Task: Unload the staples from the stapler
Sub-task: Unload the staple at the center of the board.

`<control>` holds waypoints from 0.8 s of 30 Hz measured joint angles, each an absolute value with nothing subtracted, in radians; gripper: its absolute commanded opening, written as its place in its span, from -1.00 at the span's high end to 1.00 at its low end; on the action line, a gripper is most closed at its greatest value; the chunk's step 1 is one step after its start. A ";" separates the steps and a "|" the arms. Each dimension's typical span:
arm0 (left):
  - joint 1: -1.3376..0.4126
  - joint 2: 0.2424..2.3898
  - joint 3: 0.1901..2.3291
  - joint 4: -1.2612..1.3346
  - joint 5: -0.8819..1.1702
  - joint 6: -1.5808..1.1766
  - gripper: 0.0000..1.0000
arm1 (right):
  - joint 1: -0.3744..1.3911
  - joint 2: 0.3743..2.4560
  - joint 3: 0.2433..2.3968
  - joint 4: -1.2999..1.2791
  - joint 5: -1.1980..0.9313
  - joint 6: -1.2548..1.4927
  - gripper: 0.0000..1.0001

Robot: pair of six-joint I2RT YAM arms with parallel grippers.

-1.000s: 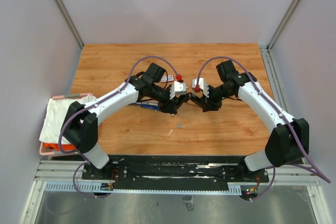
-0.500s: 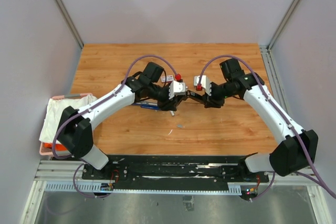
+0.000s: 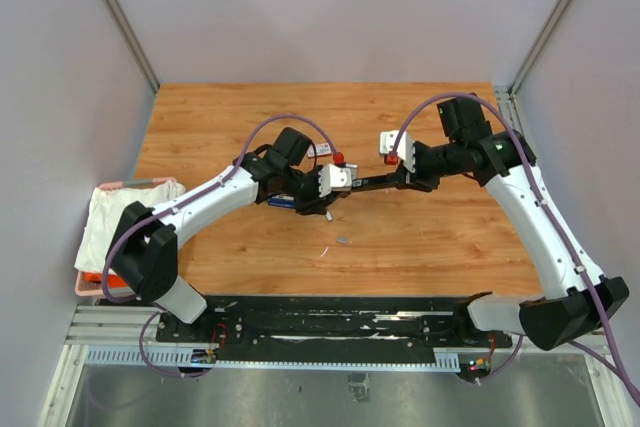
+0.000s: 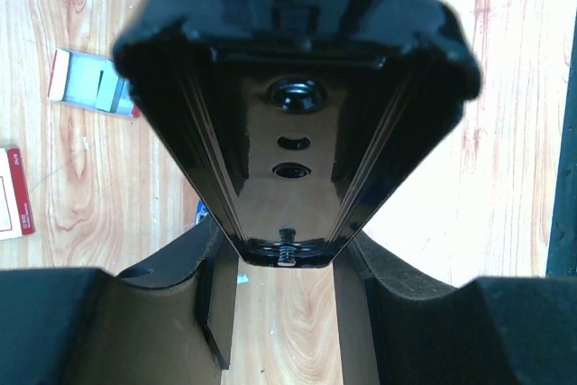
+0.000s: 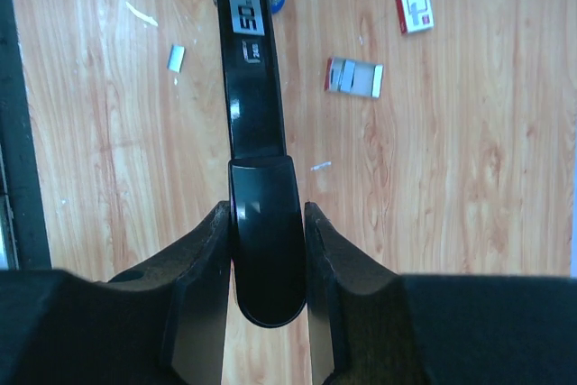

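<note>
right fingers [image 5: 194, 286] nearer right table [image 3: 200, 117] edge

**A:** What do you hold?
**B:** My left gripper [image 3: 335, 195] and right gripper [image 3: 401, 182] each grip one end of the black stapler [image 3: 368, 184] above the table [image 3: 220, 117].
**A:** And beneath it?
**B:** A grey bit of staples [image 3: 343, 241] lies there.

I work in a robot lab cell: plain grey panels [image 3: 60, 67] on aluminium posts [image 3: 120, 19] close in my wooden table [image 3: 420, 237], and my arms [image 3: 215, 192] are bolted to a slotted metal rail [image 3: 340, 327] at its near edge.
</note>
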State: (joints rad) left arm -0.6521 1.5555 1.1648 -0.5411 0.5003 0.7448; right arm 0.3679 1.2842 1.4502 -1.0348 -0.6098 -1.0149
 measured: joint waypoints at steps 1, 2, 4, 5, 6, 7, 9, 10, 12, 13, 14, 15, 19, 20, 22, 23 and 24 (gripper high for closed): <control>-0.652 1.555 1.165 -0.538 0.501 0.745 1.00 | 0.369 1.281 1.462 -1.039 -0.622 -1.013 0.99; -0.652 1.555 1.165 -0.537 0.503 0.744 1.00 | 0.369 1.281 1.479 -1.046 -0.641 -1.006 0.99; -0.652 1.555 1.165 -0.537 0.509 0.743 1.00 | 0.374 1.281 1.501 -1.050 -0.673 -0.989 0.99; -0.652 1.555 1.165 -0.537 0.511 0.741 1.00 | 0.377 1.281 1.513 -1.052 -0.692 -0.976 0.99; -0.652 1.555 1.165 -0.540 0.513 0.741 1.00 | 0.382 1.281 1.522 -1.050 -0.709 -0.966 0.99; -0.652 1.555 1.165 -0.544 0.516 0.741 1.00 | 0.388 1.281 1.530 -1.049 -0.723 -0.954 0.99; -0.652 1.555 1.165 -0.552 0.516 0.745 1.00 | 0.401 1.282 1.546 -1.047 -0.742 -0.933 0.99; -0.652 1.555 1.165 -0.555 0.516 0.749 1.00 | 0.406 1.283 1.552 -1.046 -0.749 -0.926 0.99; -0.652 1.555 1.164 -0.556 0.511 0.760 1.00 | 0.418 1.289 1.572 -1.047 -0.760 -0.910 0.99; -0.652 1.555 1.163 -0.555 0.507 0.764 1.00 | 0.425 1.291 1.579 -1.047 -0.760 -0.905 0.99; -0.652 1.555 1.161 -0.555 0.505 0.768 1.00 | 0.431 1.293 1.582 -1.046 -0.760 -0.902 0.99; -0.652 1.555 1.157 -0.554 0.502 0.775 1.00 | 0.440 1.294 1.585 -1.048 -0.759 -0.900 0.99; -0.655 1.555 1.137 -0.544 0.490 0.781 0.92 | 0.465 1.307 1.593 -1.053 -0.746 -0.893 0.99; -0.656 1.556 1.136 -0.543 0.489 0.781 0.92 | 0.467 1.308 1.594 -1.054 -0.739 -0.891 0.99; -0.656 1.557 1.136 -0.536 0.487 0.780 0.91 | 0.467 1.309 1.596 -1.055 -0.731 -0.886 0.99; -0.656 1.557 1.136 -0.530 0.488 0.777 0.92 | 0.467 1.309 1.598 -1.055 -0.729 -0.884 0.99; -0.656 1.557 1.136 -0.526 0.490 0.776 0.93 | 0.467 1.309 1.600 -1.055 -0.727 -0.882 0.99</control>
State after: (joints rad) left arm -0.6559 1.5570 1.1358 -0.5262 0.4896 0.7757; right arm 0.4671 1.3090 1.6005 -1.0554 -0.7269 -0.8822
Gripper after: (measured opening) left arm 0.408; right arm 0.325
